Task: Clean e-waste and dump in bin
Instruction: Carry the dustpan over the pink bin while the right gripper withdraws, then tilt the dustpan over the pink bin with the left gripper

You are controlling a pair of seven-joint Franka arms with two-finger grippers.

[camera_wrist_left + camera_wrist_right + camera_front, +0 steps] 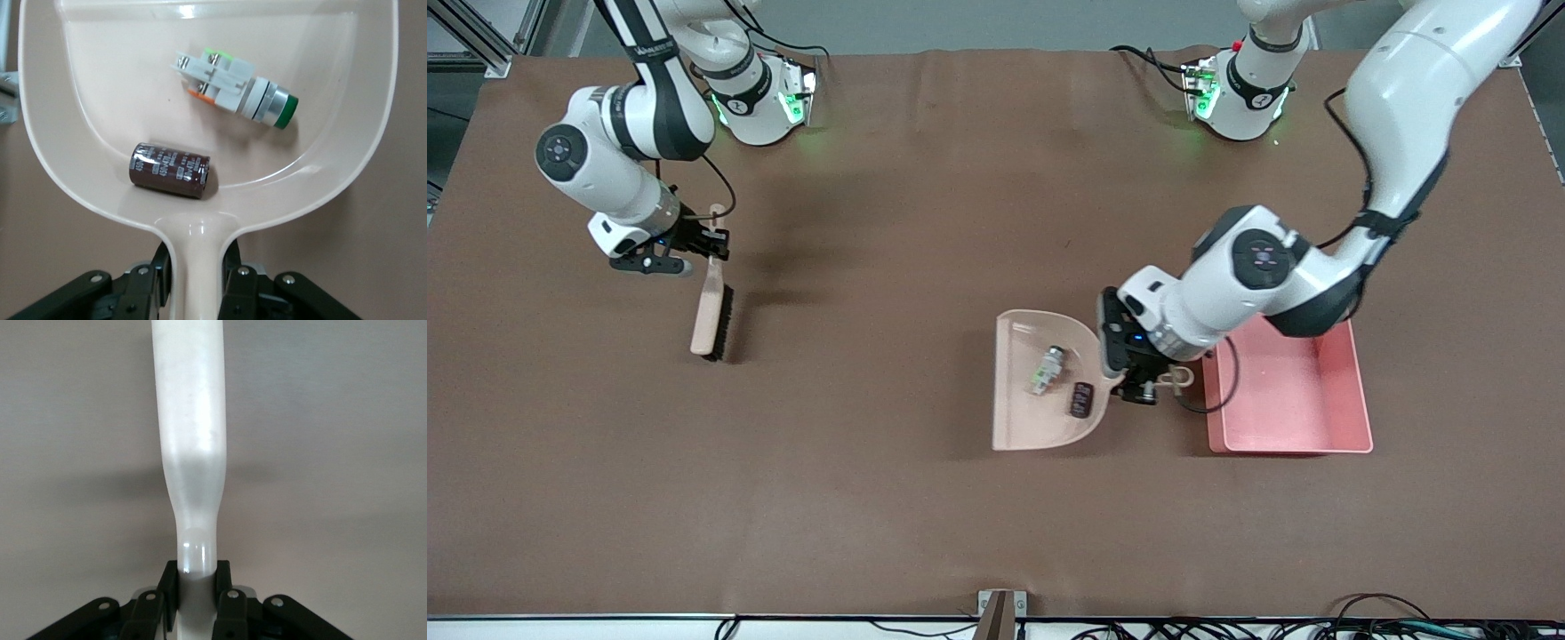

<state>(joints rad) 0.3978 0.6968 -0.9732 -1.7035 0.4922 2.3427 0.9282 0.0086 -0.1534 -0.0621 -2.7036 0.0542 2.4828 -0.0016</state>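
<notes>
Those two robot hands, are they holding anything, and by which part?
Yes. The left gripper is shut on the dustpan by its handle; the right gripper is shut on the brush by its handle.

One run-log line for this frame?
left pincer: shut on dustpan handle | e-waste: both in dustpan | bin: beside | right pincer: shut on brush

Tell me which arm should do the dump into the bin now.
Left. The left gripper is shut on the dustpan handle, both parts lie in the pan, and the bin sits right beside it. The right gripper holds the brush at the right arm's end.
</notes>
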